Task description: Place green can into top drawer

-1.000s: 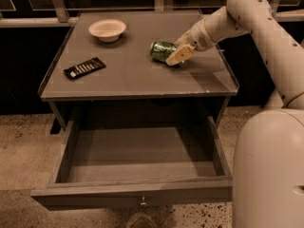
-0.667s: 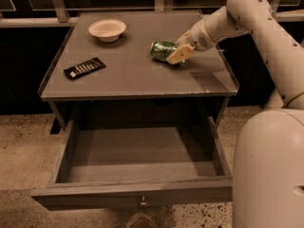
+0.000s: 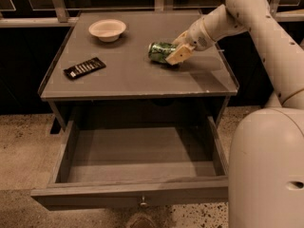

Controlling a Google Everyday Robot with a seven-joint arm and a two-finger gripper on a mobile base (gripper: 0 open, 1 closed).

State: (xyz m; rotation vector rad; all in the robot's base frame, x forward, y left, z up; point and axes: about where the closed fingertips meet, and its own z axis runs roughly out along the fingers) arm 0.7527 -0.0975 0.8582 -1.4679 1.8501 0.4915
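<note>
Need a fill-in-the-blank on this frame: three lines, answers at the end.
1. The gripper is at the ___, which lies on the table.
2. The drawer stands ___, with nothing in it.
3. The bowl sits near the table's far ___ corner, beyond the snack bar.
Answers: can; open; left.

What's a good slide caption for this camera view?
Gripper at the green can on the tabletop's right side, top drawer standing open below.
</note>
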